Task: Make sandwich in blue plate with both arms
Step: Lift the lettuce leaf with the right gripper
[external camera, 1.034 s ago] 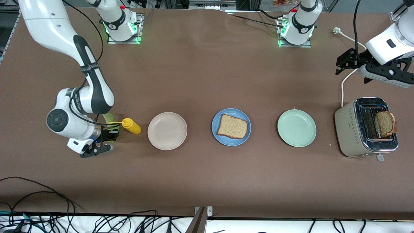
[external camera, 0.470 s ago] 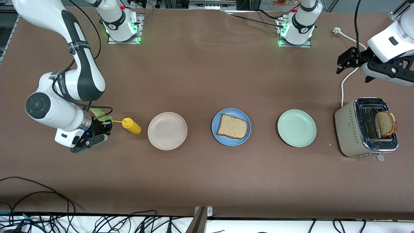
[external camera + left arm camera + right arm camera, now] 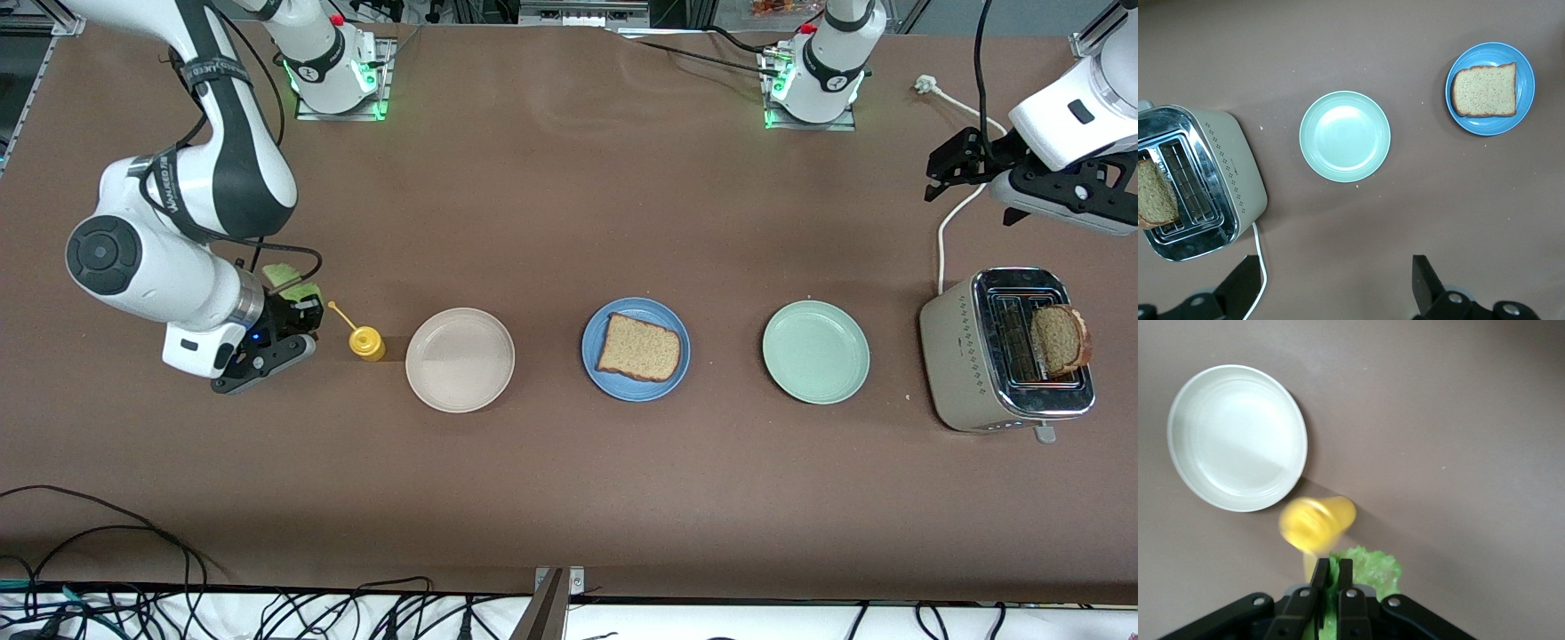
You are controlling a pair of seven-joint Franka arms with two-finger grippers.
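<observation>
Two grippers work: the right gripper, clamped on the lettuce leaf, hangs beside the yellow bottle; carry it high, centred over the bread slice on the blue plate. Left gripper waits wide above the toaster. Three plates, two slices.
</observation>
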